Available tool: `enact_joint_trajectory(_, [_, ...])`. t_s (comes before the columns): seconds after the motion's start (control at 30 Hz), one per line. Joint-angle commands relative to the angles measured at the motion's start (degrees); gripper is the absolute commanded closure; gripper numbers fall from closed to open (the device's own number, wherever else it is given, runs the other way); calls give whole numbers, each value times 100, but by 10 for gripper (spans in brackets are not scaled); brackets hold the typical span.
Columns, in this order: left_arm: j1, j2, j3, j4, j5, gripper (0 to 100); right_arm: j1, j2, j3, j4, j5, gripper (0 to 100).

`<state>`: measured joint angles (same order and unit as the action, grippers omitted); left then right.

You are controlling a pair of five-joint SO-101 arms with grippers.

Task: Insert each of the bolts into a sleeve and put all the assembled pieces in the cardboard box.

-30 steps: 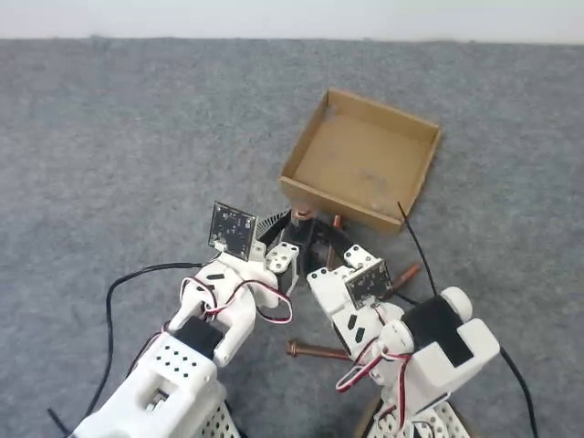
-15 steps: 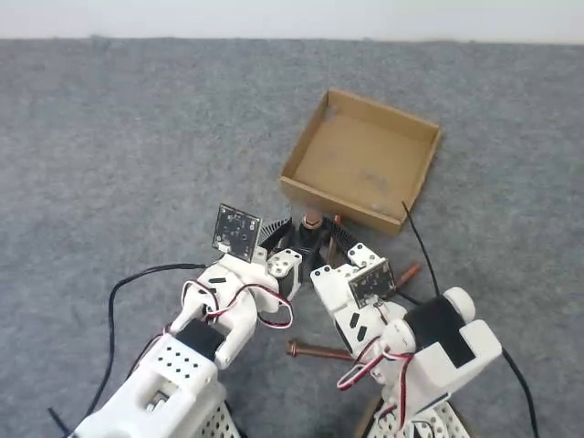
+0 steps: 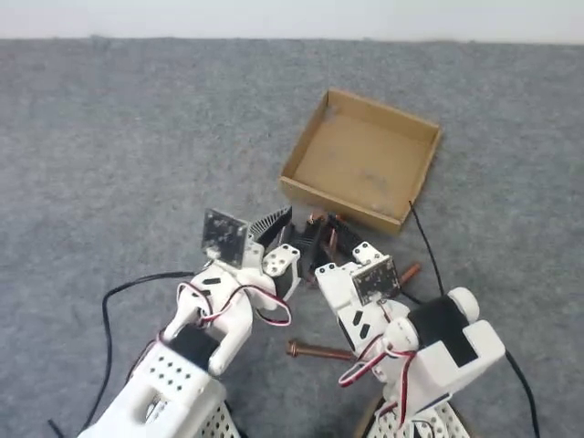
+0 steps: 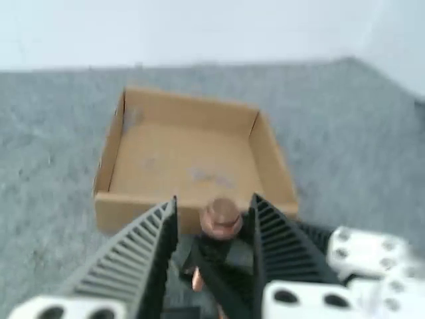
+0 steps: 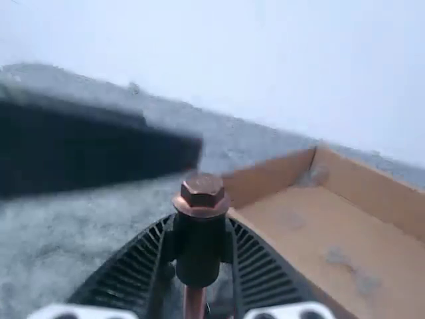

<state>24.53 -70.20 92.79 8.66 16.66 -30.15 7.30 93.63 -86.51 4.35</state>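
Right tool (image 5: 199, 229) clamped on a black sleeve (image 5: 197, 256) held upright, with a copper bolt (image 5: 200, 193) seated in it, its flanged hexagonal head on top. Left tool (image 4: 214, 199) spread open, one ribbed finger on either side of that head. Shallow brown cardboard box (image 3: 339, 206) at 1 o'clock of the assembly. Loose bolt (image 3: 319, 350) on the grey bench (image 3: 109, 137) at 6 o'clock.

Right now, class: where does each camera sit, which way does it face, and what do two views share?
High view: fixed above the table, looking down on left arm, right arm and cardboard box.
Left wrist view: on the left arm, facing the box; the open left gripper flanks the bolt.
Right wrist view: on the right arm, facing the box; right gripper clamps the sleeve holding the bolt.
Shared: both wrist views show bolt and box.
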Motion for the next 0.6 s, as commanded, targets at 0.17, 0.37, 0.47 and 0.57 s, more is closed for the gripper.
enact_joint_trajectory(0.17, [-316,-2382,-119,1741,220,836,180,-119,-360,163,-70,992])
enact_joint_trajectory(0.37, [-1380,-3385,374,1987,211,860,488,-163,-360,163,-18,992])
enact_joint_trajectory(0.47, [-1855,-3429,330,2312,202,944,585,-171,-360,119,-18,992])
enact_joint_trajectory(0.57, [-2409,-3402,374,2444,202,990,646,-180,-360,84,-18,992])
